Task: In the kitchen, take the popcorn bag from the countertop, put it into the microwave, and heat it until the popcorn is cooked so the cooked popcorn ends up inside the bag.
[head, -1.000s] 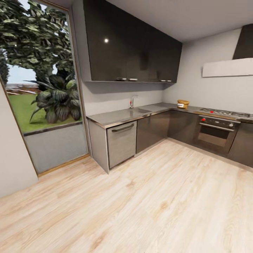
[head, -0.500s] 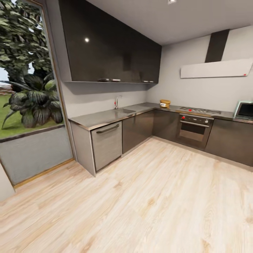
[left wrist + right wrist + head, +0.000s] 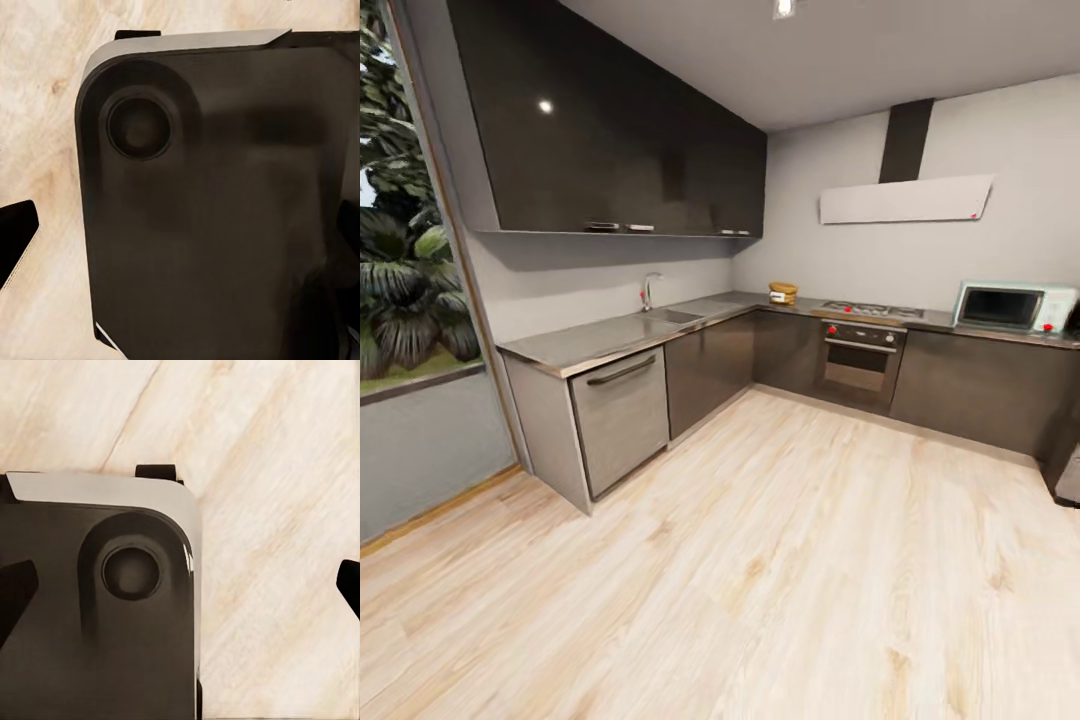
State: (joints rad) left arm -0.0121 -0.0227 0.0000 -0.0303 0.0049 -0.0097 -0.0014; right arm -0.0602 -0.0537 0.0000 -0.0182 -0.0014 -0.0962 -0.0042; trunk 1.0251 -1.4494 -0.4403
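**Approach stage: bag not yet collected**

Head view: the popcorn bag (image 3: 783,293) stands upright on the countertop (image 3: 610,340), left of the hob (image 3: 870,310). The microwave (image 3: 1015,306) sits right of the hob, door shut. Every step remains.

Wrist views: dark robot base (image 3: 217,210) over plank floor (image 3: 262,472); how far either claw is open cannot be told.

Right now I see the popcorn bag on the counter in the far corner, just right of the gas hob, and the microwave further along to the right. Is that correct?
Not quite. In the head view the popcorn bag sits on the counter in the far corner to the left of the gas hob, not right of it. The microwave is indeed further along to the right.
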